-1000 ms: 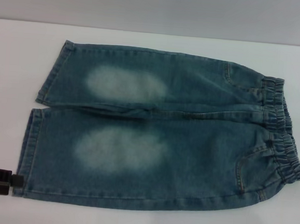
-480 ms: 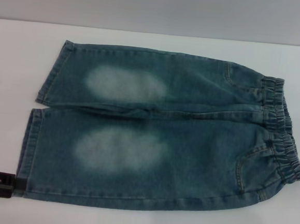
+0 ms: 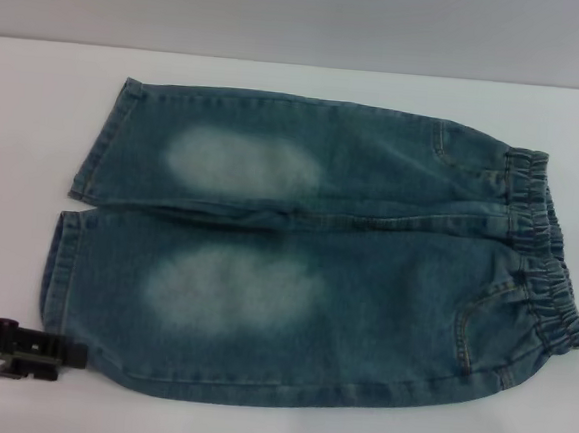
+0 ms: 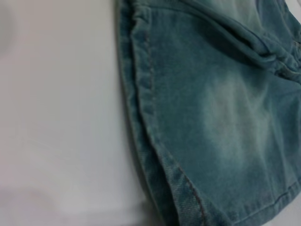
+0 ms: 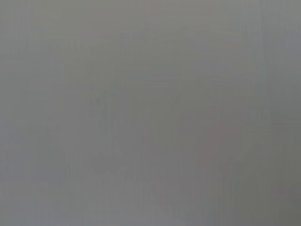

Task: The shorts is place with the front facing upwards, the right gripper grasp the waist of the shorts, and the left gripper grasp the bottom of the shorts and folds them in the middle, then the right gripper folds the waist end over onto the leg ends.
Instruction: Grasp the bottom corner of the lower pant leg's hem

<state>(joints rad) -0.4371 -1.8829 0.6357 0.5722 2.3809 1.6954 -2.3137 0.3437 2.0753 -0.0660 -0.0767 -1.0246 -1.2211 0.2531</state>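
shorts [image 3: 307,248] laid with long axis 3-to-9 o'clock, waist at 3 | left gripper [image 3: 68,355] met at near leg hem corner, 8 o'clock, nearer arm | finger spread cannot be told | right gripper unseen

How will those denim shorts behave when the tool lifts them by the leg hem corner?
The shorts look like soft denim lying flat with creases, so they will probably drape and sag. The corner by the left tool has already bunched inward, suggesting the fabric slides easily on the smooth table.
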